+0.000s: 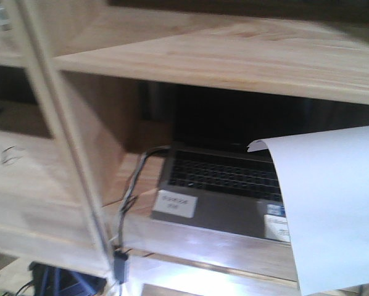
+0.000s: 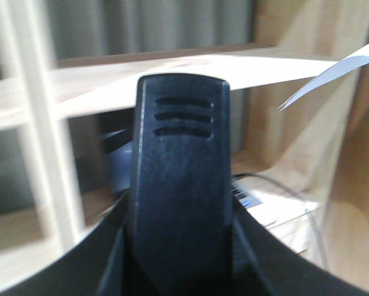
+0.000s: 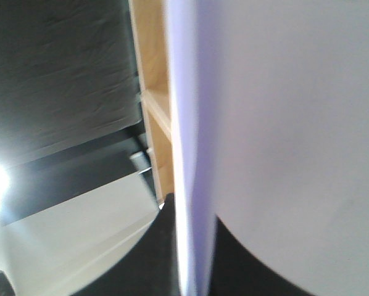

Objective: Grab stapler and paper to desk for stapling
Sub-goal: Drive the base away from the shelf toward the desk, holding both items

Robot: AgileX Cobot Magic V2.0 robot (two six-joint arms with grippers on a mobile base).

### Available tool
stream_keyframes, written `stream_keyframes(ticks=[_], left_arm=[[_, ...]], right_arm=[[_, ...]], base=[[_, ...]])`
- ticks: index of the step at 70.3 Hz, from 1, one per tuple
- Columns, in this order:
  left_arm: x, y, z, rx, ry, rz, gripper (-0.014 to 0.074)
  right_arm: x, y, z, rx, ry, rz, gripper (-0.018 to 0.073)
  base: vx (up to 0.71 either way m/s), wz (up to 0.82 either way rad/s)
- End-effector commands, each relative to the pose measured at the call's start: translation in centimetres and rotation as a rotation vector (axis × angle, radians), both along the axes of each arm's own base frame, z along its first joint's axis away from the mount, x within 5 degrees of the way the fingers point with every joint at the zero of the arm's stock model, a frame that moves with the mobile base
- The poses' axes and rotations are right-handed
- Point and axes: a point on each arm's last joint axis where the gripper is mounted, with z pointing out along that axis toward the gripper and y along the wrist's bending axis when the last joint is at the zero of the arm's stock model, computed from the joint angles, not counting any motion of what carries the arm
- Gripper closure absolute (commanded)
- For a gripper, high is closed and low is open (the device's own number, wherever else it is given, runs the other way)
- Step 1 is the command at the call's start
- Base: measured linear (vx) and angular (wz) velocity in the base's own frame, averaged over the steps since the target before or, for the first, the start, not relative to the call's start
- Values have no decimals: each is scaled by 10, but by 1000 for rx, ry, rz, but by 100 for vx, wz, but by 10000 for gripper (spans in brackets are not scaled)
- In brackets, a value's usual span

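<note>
The paper [image 1: 332,209] is clamped edge-on in the right fingers [image 3: 160,265] and draped downward before the shelf [image 1: 234,61], while the stapler [image 2: 179,185] is gripped upright by the left fingers [image 2: 101,271]; no desk is shown.

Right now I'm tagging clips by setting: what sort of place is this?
Probably an office or study: an open laptop in a wooden shelf unit, a white paper sheet before it.

Looking down closely from the front onto pale wooden shelf boards [image 1: 234,61], level from the left wrist toward them, from the right wrist hard against the curling white paper sheet [image 3: 283,111] common to all.
</note>
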Motion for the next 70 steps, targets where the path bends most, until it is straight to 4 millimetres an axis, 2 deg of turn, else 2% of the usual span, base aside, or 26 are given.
stream_keyframes(ticks=[1, 70], left_arm=[[1, 0, 16, -88, -91, -1, 603], [1, 0, 16, -88, -91, -1, 603]], right_arm=[[-3, -1, 9, 12, -50, 0, 566], [-3, -1, 9, 12, -50, 0, 566]], base=[[-11, 44], [-11, 44]])
